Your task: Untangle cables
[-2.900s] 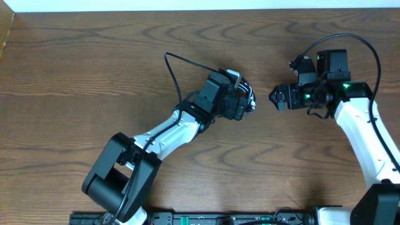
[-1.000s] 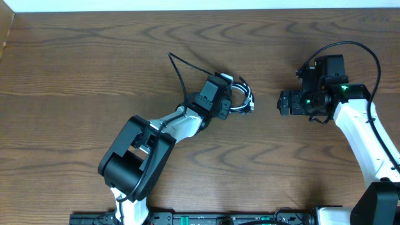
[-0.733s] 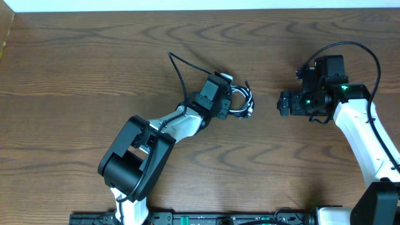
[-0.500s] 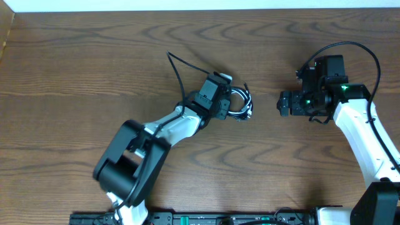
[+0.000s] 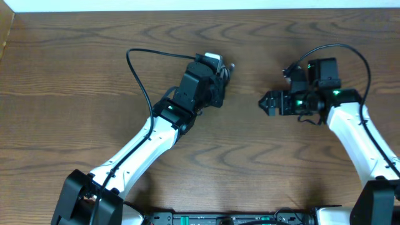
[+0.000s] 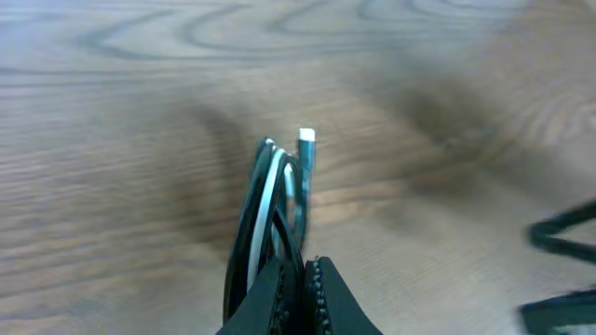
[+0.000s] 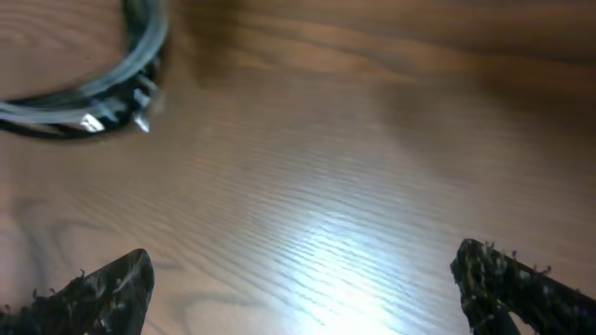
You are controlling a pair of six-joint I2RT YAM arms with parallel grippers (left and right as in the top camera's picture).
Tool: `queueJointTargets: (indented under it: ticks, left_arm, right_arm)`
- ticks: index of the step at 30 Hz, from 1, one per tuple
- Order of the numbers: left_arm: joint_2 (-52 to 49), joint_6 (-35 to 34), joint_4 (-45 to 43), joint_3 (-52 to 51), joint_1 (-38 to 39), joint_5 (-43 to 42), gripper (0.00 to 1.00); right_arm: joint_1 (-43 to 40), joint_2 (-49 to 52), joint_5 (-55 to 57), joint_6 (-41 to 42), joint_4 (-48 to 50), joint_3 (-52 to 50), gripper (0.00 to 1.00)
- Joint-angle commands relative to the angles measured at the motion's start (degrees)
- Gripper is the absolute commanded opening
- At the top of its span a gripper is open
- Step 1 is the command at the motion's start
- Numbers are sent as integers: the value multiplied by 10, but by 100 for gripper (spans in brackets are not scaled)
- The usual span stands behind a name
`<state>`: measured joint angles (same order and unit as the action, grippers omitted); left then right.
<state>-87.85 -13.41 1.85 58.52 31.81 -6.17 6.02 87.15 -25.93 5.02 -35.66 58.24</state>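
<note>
The left gripper (image 6: 300, 272) is pinching the cables (image 6: 267, 200) above the middle of the worktop while the right gripper (image 7: 298, 284) is hovering spread wide nearby, so grabbing several strands together could tighten the tangle.

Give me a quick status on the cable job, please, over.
Left end effector shut on the cables, held upright. Right end effector open, facing the cables, not touching. Nothing between them on the table.
</note>
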Motion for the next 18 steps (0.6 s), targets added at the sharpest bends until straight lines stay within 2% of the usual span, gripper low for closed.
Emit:
queueJointTargets:
  ticks: [1,7,11,12,13,18]
  left_arm:
    - [10,-28,-7,2,0,-40,8]
    - [12,-60,-22,2,0,-116,8]
    - [15,-86,-35,2,0,-134,8]
    - [15,-86,-40,2,0,-146,8]
    - [15,-86,-43,2,0,-155,8]
    - [16,-101,-50,2,0,-182,8]
  right_arm:
    - [18,2,-34,34,50,-42,91]
    - [27,2,-54,77,140,-78,50]
    - [28,2,-73,94,173,-78,48]
    - [28,2,-74,102,179,-78,52]
    - [29,2,-74,109,183,-78,61]
    - [38,2,-72,130,203,-78,64]
